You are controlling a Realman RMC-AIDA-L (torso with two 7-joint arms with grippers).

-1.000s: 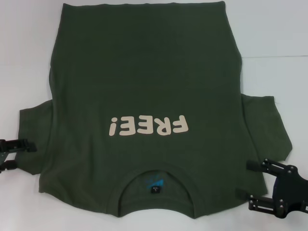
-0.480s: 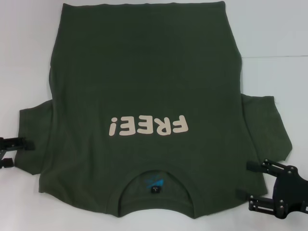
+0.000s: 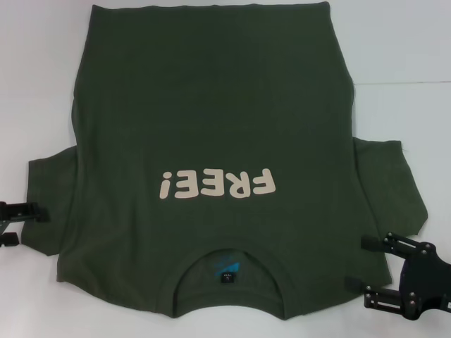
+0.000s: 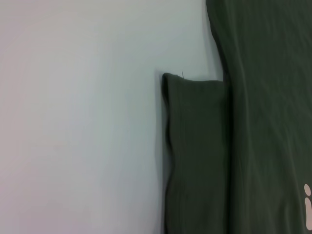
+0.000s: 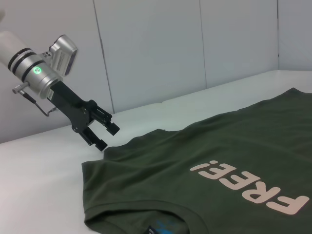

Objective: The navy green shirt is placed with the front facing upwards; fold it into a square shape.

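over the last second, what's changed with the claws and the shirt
Only the left claw shifted slightly: it slid a little farther out toward the left edge of the head view, then crept back a touch, remaining open just off the sleeve. The right claw stayed open beside the shirt's right shoulder. The navy green shirt lies flat, print up, unmoved, and nothing was gripped.

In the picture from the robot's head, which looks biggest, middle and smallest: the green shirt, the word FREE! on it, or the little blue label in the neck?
1. The navy green shirt looks biggest by far.
2. The FREE! print comes next.
3. The blue neck label looks smallest.
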